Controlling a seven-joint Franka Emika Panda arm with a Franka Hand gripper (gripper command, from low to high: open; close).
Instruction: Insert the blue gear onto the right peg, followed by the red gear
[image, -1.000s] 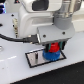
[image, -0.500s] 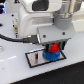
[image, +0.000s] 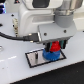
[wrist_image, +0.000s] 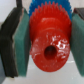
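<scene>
I have the tool (image: 55, 46) clamped on the red gear (image: 55, 47), its teal pads (wrist_image: 23, 36) pressed against the gear's two sides in my wrist view. The red gear sits directly above the blue gear (image: 51, 55), which lies on the grey plate (image: 34, 58) toward the exterior view's right, on the white counter (image: 15, 70). I cannot see the right peg.

White table (image: 12, 70), black-rimmed plate (image: 35, 58)
</scene>
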